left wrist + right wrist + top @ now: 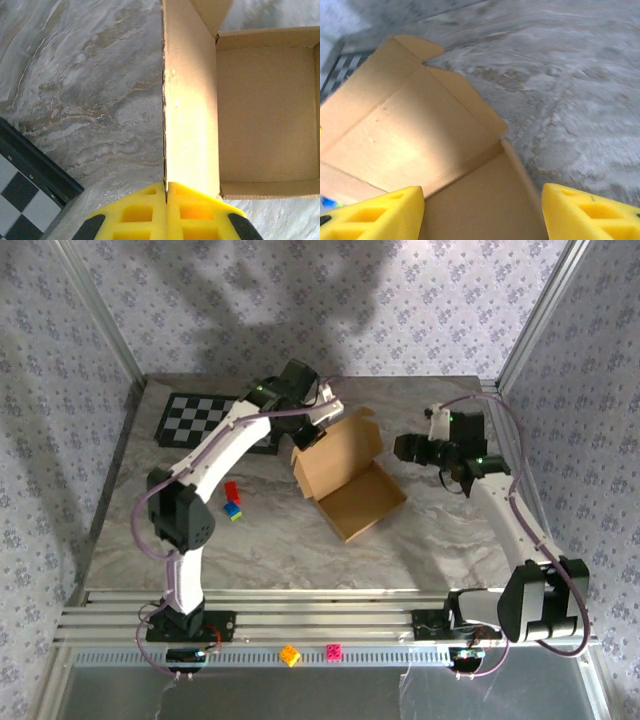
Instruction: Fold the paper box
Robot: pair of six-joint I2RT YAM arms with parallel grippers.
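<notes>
**Left gripper pinches the lid, right gripper waits spread beside the tray**

Furthest left, off to the side of the left gripper [166,189], lies a checkerboard mat [200,420]; it plays no part here. The left gripper's yellow fingers [135,212] are pressed together on a thin cardboard edge, which the left wrist view shows entering the seam between them. That edge belongs to the raised lid [338,445] of the paper box [350,480], and it runs straight ahead from the fingertips. The open tray [267,115] sits just to the right of that line, its floor bare.

The box stands mid-table [250,550], between the two grippers. Its opened length runs from the lid, at the left gripper's end, down to the tray at the near-right. The hinge crease crosses between them.

On the right, the right gripper [402,448] is spread wide and holds nothing. From its own camera, the tray lies ahead and low between its fingers [380,215], and the lid slopes away ahead and to the left. It hovers near the tray's far-right corner, apart from the cardboard.

The left arm is therefore the one already on the box. I judge the next fold turns on swinging the lid about the crease towards the tray. The right gripper looks well placed to steady the tray's side wall.
</notes>
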